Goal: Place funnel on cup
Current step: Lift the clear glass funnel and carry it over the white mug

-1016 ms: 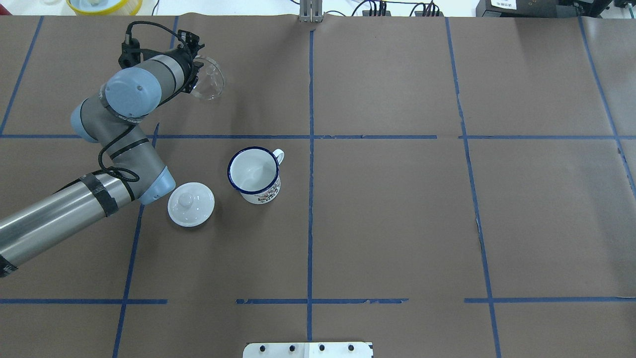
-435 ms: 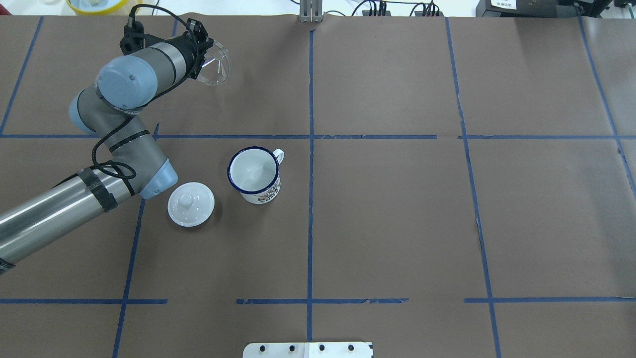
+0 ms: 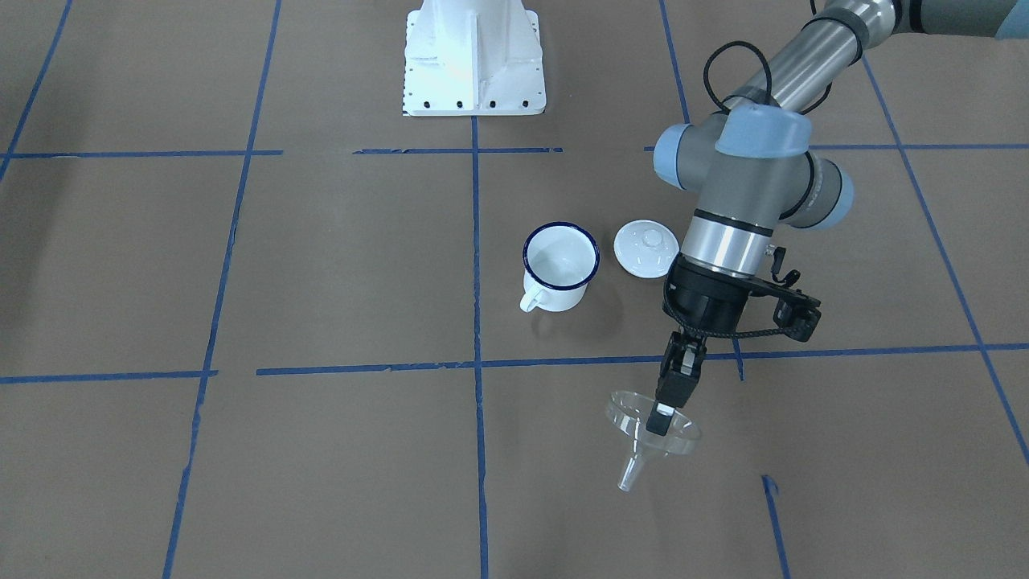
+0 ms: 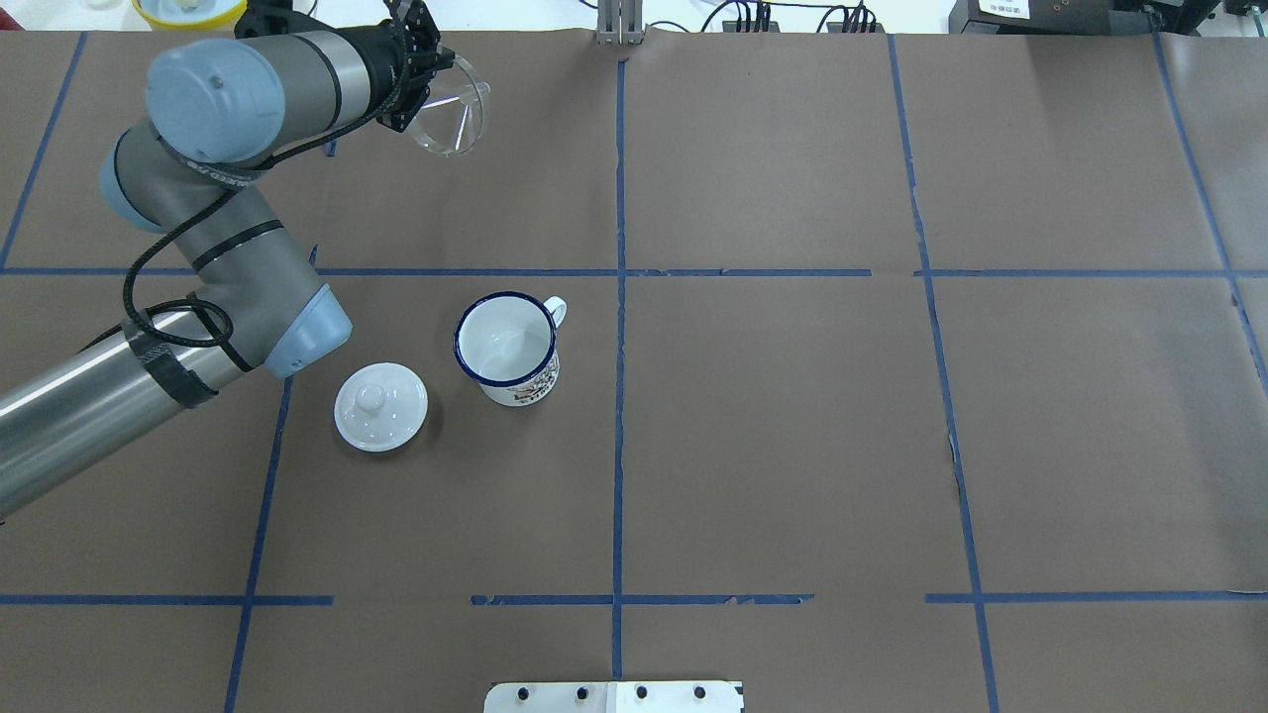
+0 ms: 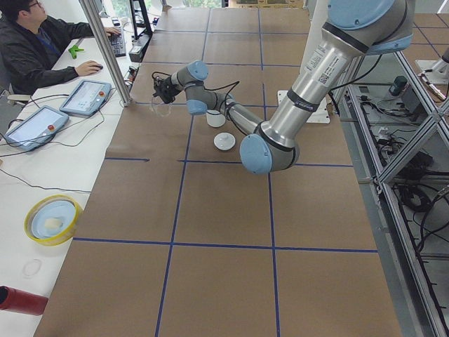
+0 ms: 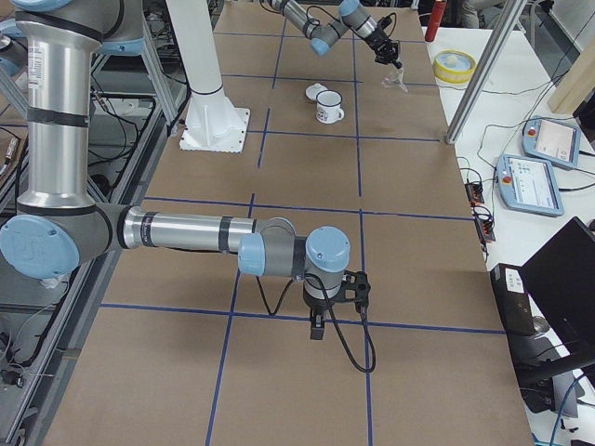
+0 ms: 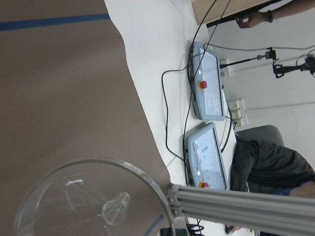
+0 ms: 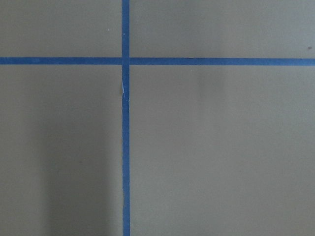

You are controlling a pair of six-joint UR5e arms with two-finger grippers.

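Left gripper [image 3: 662,420] is clamped on the rim of the funnel [image 3: 653,441]. The funnel hangs spout-down, slightly tilted, looks clear of the table [image 3: 321,265], out near the far edge on the robot's left side and well apart from the cup [image 3: 561,267]. The cup stands upright and empty, handle toward the far side. A white lid [image 3: 647,248] lies just beside the cup, not touching. Right gripper [image 6: 317,327] sits low over the paper at the table's other end; can't tell whether it's open or closed.
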